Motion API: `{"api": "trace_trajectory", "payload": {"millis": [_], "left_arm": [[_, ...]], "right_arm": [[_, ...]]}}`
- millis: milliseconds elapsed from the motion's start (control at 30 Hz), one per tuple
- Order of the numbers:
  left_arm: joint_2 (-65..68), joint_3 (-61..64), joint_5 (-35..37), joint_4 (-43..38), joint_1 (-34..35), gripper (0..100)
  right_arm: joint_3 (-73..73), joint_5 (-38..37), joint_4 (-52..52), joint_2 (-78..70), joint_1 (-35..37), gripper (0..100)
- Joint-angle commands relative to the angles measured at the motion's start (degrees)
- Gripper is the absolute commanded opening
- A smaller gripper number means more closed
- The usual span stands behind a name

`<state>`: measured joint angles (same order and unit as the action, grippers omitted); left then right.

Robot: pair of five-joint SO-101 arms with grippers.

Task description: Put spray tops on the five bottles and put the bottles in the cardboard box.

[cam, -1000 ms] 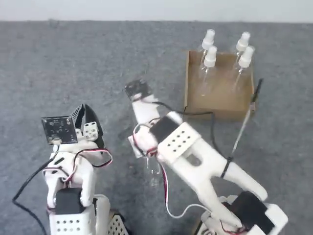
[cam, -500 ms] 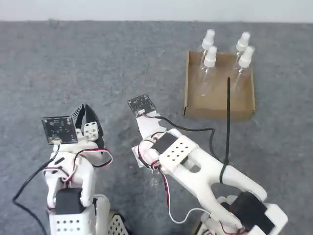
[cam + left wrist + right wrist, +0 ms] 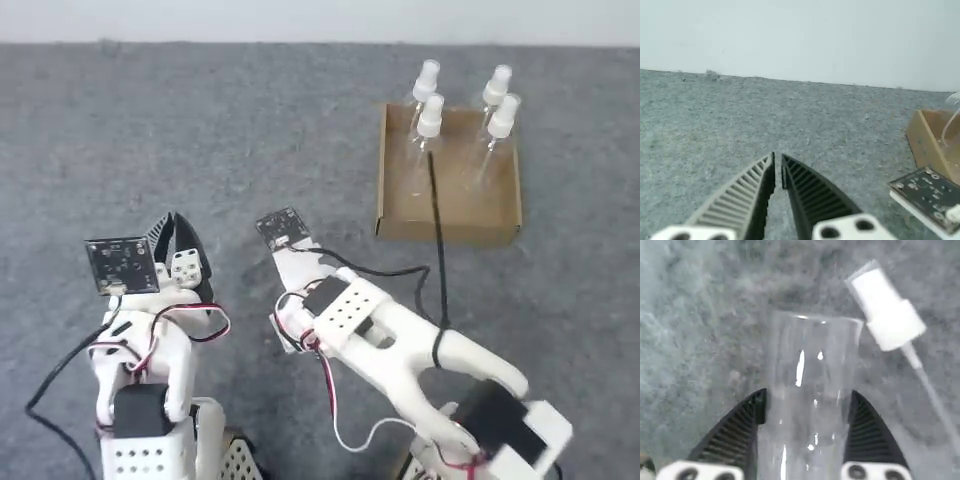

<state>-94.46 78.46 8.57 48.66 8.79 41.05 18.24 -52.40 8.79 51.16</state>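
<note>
Right gripper (image 3: 807, 395) is clamped on a clear bottle (image 3: 810, 355), one ribbed finger pressed to each side, and the bottle's flat base points away from the wrist. A loose white spray top (image 3: 887, 315) with its thin tube lies on the grey carpet (image 3: 200, 120) just beside the bottle, not on it. Cannot tell if the bottle is resting on the carpet or lifted off it. The right arm sits near-centre, left of and nearer than the cardboard box (image 3: 448, 232). The box is at the far right with four bottles (image 3: 428, 130) standing upright inside, all with white spray tops on. A black cable (image 3: 434, 205) from the right arm runs across the box. Left gripper (image 3: 778, 157) is at the near left, well apart from the box, with its fingers closed almost tip to tip and holding nothing.
</note>
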Motion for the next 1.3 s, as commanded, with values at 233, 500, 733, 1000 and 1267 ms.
{"api": "trace_trajectory", "payload": {"millis": [233, 500, 733, 1000, 1267], "left_arm": [[0.26, -1.27, -0.18, -2.29, 0.18, 1], [0.26, -1.19, -0.18, -2.2, 0.09, 1], [0.18, -0.31, -0.18, -1.93, -3.16, 1], [0.35, 0.13, -0.18, -1.93, -4.92, 1], [0.53, 0.13, -0.18, -1.93, -4.92, 1]], "right_arm": [[-11.69, -29.27, -27.56, 30.11, -26.24, 8.0], [-11.87, -44.75, -29.14, 34.24, -64.75, 8.0], [-9.32, -47.12, -14.64, 19.3, -84.79, 7.9], [-14.59, -46.68, -1.01, -6.11, -93.05, 4.3], [-19.25, -46.68, -1.8, -16.13, -94.64, 22.1]]}}
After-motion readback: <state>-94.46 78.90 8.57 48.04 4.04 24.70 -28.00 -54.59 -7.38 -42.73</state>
